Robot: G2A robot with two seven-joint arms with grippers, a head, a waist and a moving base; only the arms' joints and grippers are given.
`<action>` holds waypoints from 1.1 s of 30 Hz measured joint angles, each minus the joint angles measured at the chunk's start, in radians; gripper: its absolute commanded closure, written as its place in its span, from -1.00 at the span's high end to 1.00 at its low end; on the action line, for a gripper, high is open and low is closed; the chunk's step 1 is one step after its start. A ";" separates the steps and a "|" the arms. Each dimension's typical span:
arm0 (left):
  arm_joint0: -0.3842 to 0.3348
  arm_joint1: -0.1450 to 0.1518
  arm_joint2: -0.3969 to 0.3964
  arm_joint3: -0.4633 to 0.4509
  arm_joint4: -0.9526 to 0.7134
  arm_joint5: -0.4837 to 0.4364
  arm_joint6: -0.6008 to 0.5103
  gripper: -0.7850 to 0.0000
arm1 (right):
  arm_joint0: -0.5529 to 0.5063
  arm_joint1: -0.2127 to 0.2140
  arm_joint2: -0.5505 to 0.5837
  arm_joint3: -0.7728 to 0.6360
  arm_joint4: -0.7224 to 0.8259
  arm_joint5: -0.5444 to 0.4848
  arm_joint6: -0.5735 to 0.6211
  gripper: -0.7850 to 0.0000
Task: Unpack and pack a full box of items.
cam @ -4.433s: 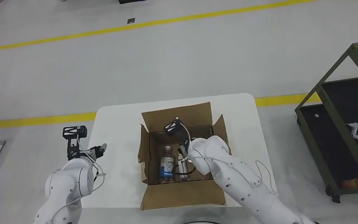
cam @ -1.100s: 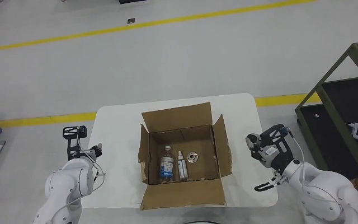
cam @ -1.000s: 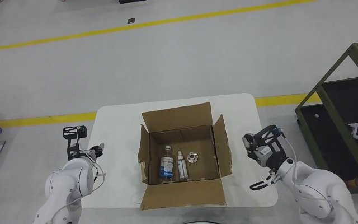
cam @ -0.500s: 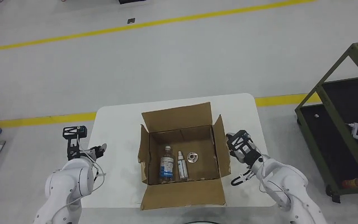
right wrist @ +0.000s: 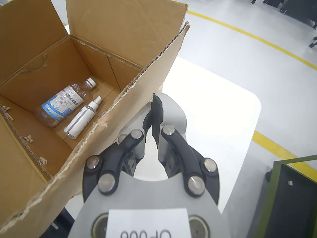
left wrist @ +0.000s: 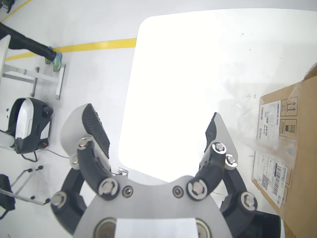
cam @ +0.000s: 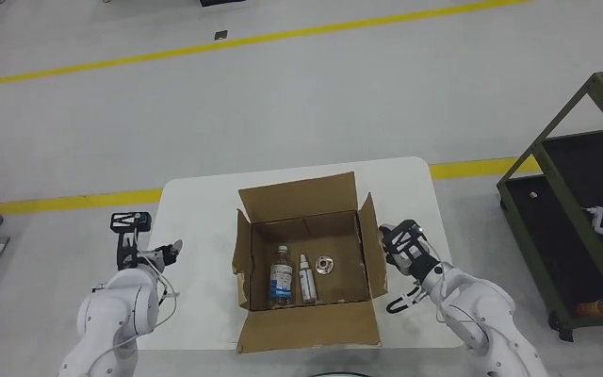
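Box (cam: 306, 325) stands open in the middle of the table (cam: 203, 203), flaps splayed. On its floor lie a bottle (cam: 281, 273), a spray bottle (cam: 305, 276) just beside it, and a small round part (cam: 326, 266) next along toward the right wall.

Right gripper (right wrist: 154, 107) is outside the box, just beside the right flap (cam: 374, 247). Its pads are pressed together with nothing between them. Left gripper (left wrist: 152, 115) hangs over bare table, well apart from the box's left wall, fingers spread wide and empty.

Risks (judgement only):
- The right gripper is close to the flap. Going in over the wall from here could catch the torn cardboard edge and drag or tip the box, since nothing holds it down.
- With the pads together it cannot take anything. It has to open before descending, or it will only nudge the items.
- Both bottles lie on their sides and would likely roll if pushed.

Hard to make out:
- The flap hides the round part in the right wrist view, and from above it is too small to identify.
- Whether the right gripper actually touches the flap cannot be told.
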 measured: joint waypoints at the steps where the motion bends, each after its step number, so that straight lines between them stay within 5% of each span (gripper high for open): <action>1: 0.007 0.000 0.003 -0.004 0.002 -0.013 0.014 -1.00 | 0.001 0.000 -0.005 0.003 0.002 -0.002 -0.006 -1.00; 15: 0.108 0.000 0.108 0.032 0.113 -0.264 0.321 -1.00 | 0.068 -0.003 -0.134 0.075 -0.014 -0.076 -0.098 -1.00; 33: 0.104 -0.002 0.111 0.045 0.132 -0.255 0.365 -1.00 | 0.143 -0.004 -0.210 0.143 0.058 -0.081 0.128 -1.00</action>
